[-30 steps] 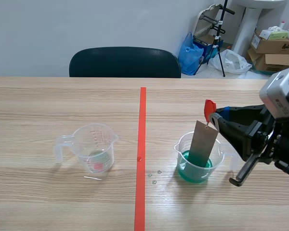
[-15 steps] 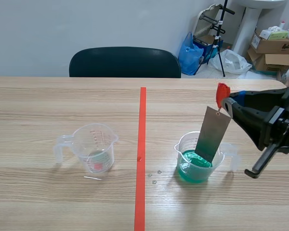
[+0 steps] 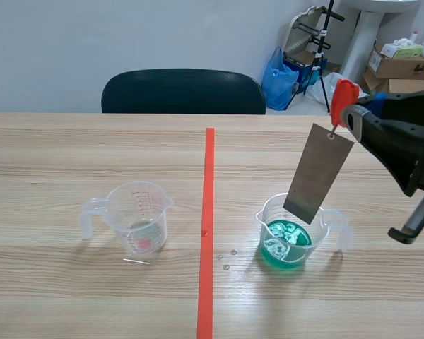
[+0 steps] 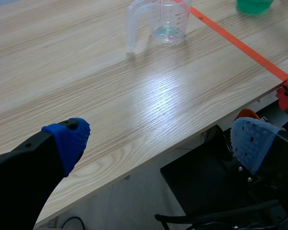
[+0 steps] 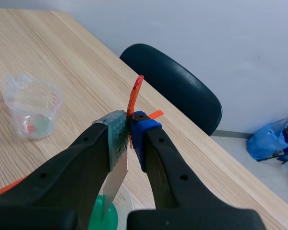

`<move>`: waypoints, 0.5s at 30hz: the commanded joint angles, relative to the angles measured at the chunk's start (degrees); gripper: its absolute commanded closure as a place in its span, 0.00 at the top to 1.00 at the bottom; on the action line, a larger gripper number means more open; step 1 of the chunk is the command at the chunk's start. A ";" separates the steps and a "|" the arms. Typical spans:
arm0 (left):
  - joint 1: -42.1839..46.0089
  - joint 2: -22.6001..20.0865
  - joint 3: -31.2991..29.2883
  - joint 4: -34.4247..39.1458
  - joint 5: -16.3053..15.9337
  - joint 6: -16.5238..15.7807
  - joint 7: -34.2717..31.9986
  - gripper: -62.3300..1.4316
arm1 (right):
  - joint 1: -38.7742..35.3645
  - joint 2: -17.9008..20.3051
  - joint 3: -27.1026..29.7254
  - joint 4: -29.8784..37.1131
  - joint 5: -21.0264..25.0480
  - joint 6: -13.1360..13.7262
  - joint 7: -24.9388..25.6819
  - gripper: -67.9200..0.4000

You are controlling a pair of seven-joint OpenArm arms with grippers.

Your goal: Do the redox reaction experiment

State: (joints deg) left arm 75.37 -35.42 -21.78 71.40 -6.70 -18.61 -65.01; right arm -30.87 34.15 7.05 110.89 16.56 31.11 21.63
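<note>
My right pincer (image 3: pixel 348 113) is clenching the red tab (image 3: pixel 344 93). The plate (image 3: pixel 318 173) is hanging tilted from it, its lower edge over the green cup (image 3: pixel 286 247) and clear of the liquid. My left pincer (image 4: pixel 161 140) is gaping, released, past the table (image 4: pixel 86 86) edge. A few drops (image 3: pixel 226 267) are lying between the tape line and the green cup. A chair (image 3: pixel 184 92) is standing behind the table, with boxes (image 3: pixel 399 67) and a blue bag (image 3: pixel 278 74) beyond. I'm counting two cups, the green one and a clear cup (image 3: pixel 138 215) well apart across the tape, plus one plate, one tab and one chair.
</note>
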 commanded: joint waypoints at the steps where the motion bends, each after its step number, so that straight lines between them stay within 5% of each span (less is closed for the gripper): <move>1: 0.07 0.15 0.15 0.87 -0.31 -0.11 -1.18 1.00 | -0.11 1.92 1.01 1.44 2.21 0.81 0.04 0.03; 15: 0.07 0.15 0.15 0.87 -0.31 -0.11 -1.16 1.00 | -0.98 6.80 6.40 7.02 15.23 1.70 -9.01 0.03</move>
State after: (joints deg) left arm 75.37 -35.42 -21.78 71.40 -6.70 -18.63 -65.01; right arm -31.68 39.88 12.51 116.42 30.74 32.86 11.99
